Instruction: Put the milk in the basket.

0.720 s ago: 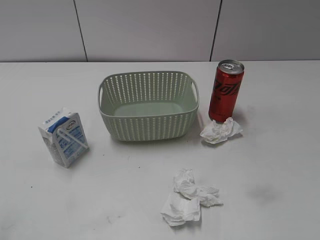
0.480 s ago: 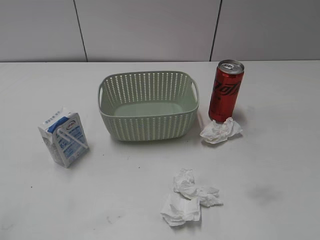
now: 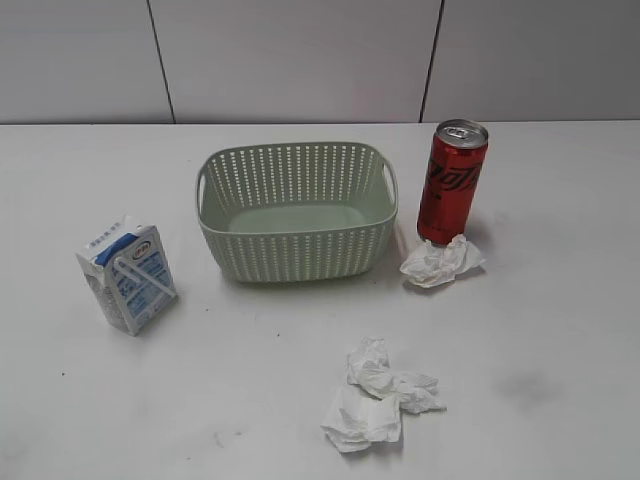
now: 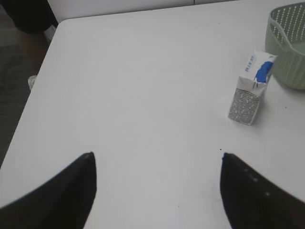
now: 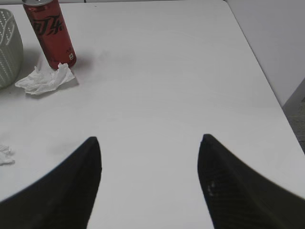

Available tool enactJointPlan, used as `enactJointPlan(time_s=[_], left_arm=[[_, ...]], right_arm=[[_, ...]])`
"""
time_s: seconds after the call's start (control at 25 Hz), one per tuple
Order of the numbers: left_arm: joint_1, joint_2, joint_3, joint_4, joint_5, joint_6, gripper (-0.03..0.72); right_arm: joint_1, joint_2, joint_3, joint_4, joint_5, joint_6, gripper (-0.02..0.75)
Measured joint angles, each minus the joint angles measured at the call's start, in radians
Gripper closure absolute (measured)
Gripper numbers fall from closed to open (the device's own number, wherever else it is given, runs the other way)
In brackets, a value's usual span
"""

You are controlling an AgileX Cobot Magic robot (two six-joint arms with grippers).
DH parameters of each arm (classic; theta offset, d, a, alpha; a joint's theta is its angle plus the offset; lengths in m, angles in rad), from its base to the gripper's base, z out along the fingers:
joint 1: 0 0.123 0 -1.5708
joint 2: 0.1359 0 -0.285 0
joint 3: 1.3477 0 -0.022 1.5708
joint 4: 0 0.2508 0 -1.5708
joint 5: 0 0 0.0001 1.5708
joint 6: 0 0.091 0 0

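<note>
Both claws spread; milk (image 4: 251, 88) well ahead-right of left claw (image 4: 157, 164).

neither arm shows in the exterior view. in the left wrist view, the left gripper (image 4: 156, 160) sits at the bottom of the frame with its two dark fingers spread wide, one at the lower left, the other at the lower right, nothing between them. in the right wrist view, the right gripper (image 5: 148, 143) looks the same: dark fingers parted at the bottom edge, tips pointing up the frame, holding nothing.
</note>
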Motion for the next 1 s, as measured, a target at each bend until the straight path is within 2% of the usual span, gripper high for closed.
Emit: enactJointPlan(time_s=[0.36,0.64,0.8,1.0], left_arm=[[0.0,0.466,-0.177,-0.015,-0.071,0.004,0.088],[-0.017,0.821,-0.36,-0.101,-0.124,0.088,0.088],[-0.096,0.964,-0.42,-0.121,-0.163,0.113,0.088],[-0.254,1.105,-0.451,-0.124,-0.208,0.116,0.088]], right_arm=[[0.0,0.0,0.0,0.0,0.0,0.0,0.239],[0.0,0.0,0.0,0.0,0.0,-0.001,0.239],[0.0,0.0,0.0,0.0,0.0,-0.001,0.239],[0.0,0.0,0.0,0.0,0.0,-0.001,0.239]])
